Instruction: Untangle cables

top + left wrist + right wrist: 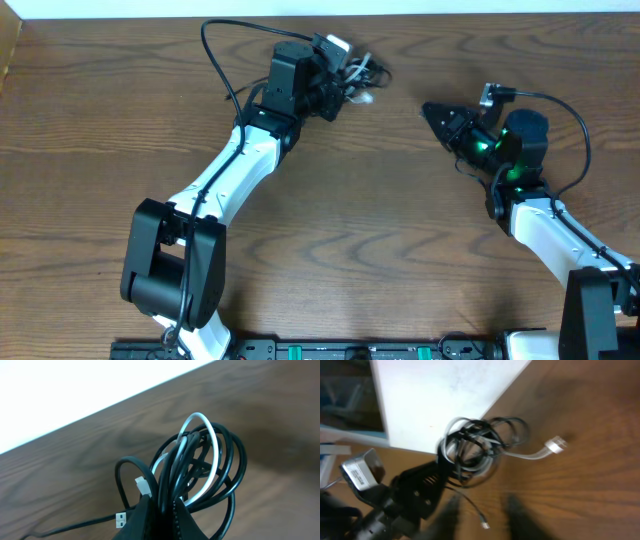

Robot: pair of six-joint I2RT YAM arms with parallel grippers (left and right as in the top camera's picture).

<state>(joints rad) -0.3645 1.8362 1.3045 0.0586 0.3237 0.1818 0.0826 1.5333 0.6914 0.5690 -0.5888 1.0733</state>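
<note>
- Your right gripper (485, 509) has its fingers (451, 512) apart and nothing between them. They are blurred in the right wrist view, but the gap shows plainly.
- A small dark plug (484, 524) on a thin black tail shows in that gap. I cannot tell how close it is to the tips.
- Beyond the tips, up and a little left in that view, hangs the knot of cables (475, 445). It is a bunch of black loops with one white cord (200, 422) threaded through.
- The white cord's free end runs out of the knot to the right, over the table (590, 495), and ends in a white plug (555, 444). Its long axis lies roughly across your right fingers' line of approach.
- Your left gripper (160, 506) is clamped on the cables, with the loops fanning out past its tips.
- From overhead, the knot sits near the table's far edge, to the left of your right gripper and well apart from it.
- The left arm is occupied holding the knot, so the right is your free arm. In my judgement the white tail is the strand to reach for.
</note>
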